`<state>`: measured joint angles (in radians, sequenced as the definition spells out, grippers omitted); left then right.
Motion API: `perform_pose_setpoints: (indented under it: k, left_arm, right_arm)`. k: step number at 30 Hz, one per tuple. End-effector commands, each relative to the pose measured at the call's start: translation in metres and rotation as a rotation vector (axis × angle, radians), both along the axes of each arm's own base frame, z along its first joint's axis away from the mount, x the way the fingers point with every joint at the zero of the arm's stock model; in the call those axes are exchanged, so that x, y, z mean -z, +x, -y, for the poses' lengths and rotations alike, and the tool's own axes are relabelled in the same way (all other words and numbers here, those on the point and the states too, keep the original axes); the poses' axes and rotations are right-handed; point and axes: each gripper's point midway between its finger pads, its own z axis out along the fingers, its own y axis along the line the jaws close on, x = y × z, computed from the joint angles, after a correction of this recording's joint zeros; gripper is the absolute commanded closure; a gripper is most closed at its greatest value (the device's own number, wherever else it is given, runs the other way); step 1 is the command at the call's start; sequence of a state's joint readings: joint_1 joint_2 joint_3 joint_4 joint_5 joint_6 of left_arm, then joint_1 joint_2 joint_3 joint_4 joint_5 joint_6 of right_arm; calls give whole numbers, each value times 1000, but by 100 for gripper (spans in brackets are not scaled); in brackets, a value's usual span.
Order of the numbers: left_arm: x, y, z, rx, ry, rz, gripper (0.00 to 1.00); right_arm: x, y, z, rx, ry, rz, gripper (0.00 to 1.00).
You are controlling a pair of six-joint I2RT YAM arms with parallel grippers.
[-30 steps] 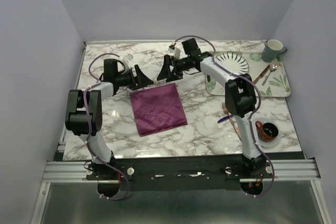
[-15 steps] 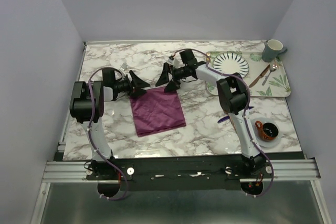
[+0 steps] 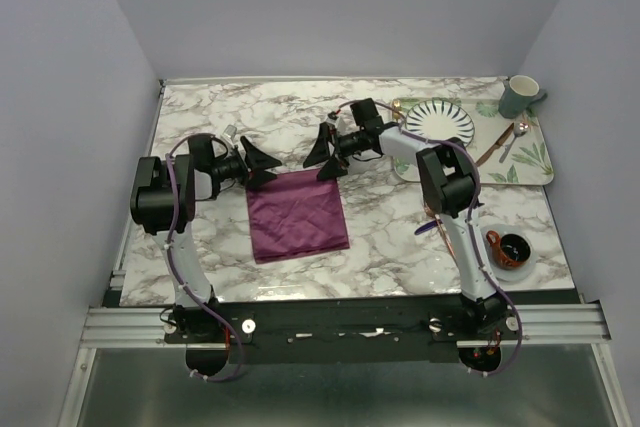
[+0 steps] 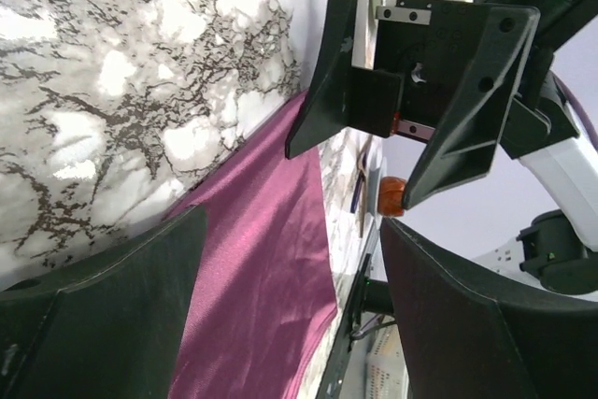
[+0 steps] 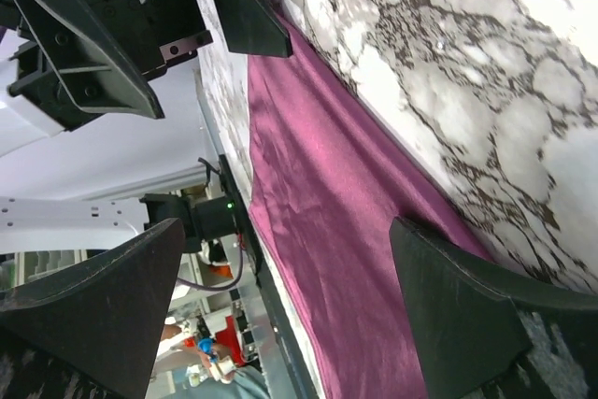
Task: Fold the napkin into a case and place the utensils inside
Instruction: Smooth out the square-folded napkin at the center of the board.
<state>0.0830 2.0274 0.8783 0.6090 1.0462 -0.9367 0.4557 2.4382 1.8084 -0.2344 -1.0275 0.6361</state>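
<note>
On the table the napkin lay flat at centre, approx. square, no clear long axis. Its far edge ran L-R between the grippers: L gripper by far-left corner, R gripper by far-right, each equally near. Both jaws wide open, holding nothing.

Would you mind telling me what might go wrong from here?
The left gripper and right gripper, both open, face each other at the far edge of the napkin; closing in together, they may collide. The shiny cloth lies flat on the smooth marble table, so a finger may push it instead of pinching it.
</note>
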Motion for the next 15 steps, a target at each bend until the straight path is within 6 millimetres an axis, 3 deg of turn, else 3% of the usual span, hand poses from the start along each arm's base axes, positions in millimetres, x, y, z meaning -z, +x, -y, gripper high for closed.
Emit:
perform_pose_setpoints:
  k: [1,7,10,15]
  left_arm:
    - [-8,-9,-7,-12,-60,20,9]
    - [-58,-15,6,39,-86,164,11]
    - [-65,-14,17,47,-83,181,14]
    - [-60,-4,26,23,-103,159,16]
  right_arm:
    - [10,-5,18,23,-62,-23,0]
    - [-54,-8,2,-18,49,69,0]
    - [-65,-22,-7,-32,75,43,0]
    - [-44,-41,-17,-51,69,-49,0]
